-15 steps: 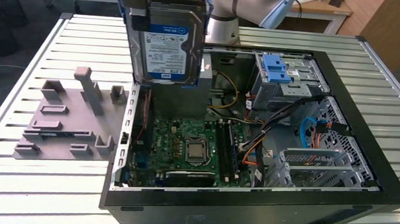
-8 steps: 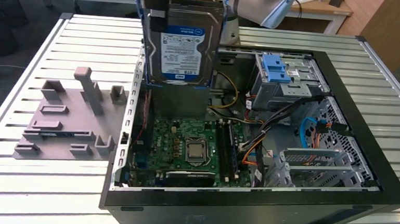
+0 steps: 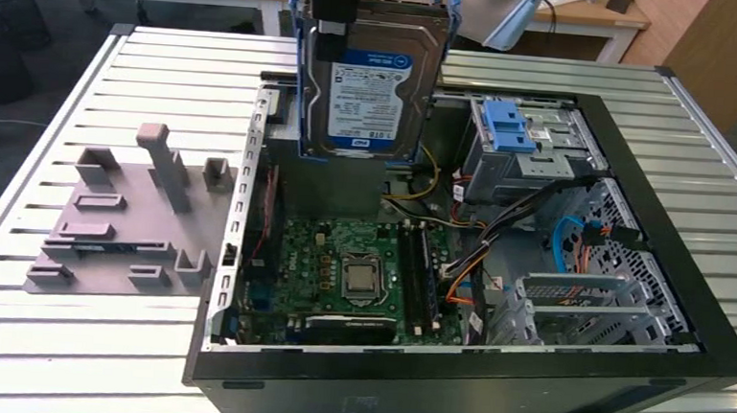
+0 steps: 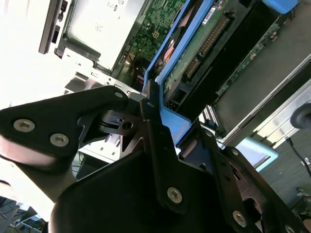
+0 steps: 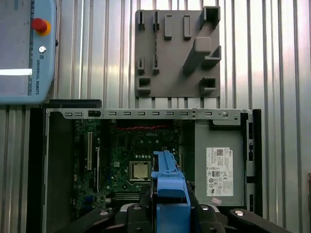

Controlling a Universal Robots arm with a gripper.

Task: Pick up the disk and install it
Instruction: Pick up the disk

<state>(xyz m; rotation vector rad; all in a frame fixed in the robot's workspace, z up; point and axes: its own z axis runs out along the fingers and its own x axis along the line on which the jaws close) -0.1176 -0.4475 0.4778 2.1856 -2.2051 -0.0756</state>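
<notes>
The disk hangs upright above the back of the open computer case, its white-and-blue label facing the exterior view and blue carrier rails round its edges. My gripper holds its upper end. In the second wrist view the black fingers clamp the blue rail, and the disk's green circuit-board side shows past my gripper. In the first wrist view my gripper holds the disk's blue carrier edge over the motherboard.
A metal drive cage with a blue latch sits at the case's back on the exterior view's right. Motherboard and loose cables lie inside. The grey power-supply box sits in a corner. A grey fixture plate lies beside the case, and a pendant is nearby.
</notes>
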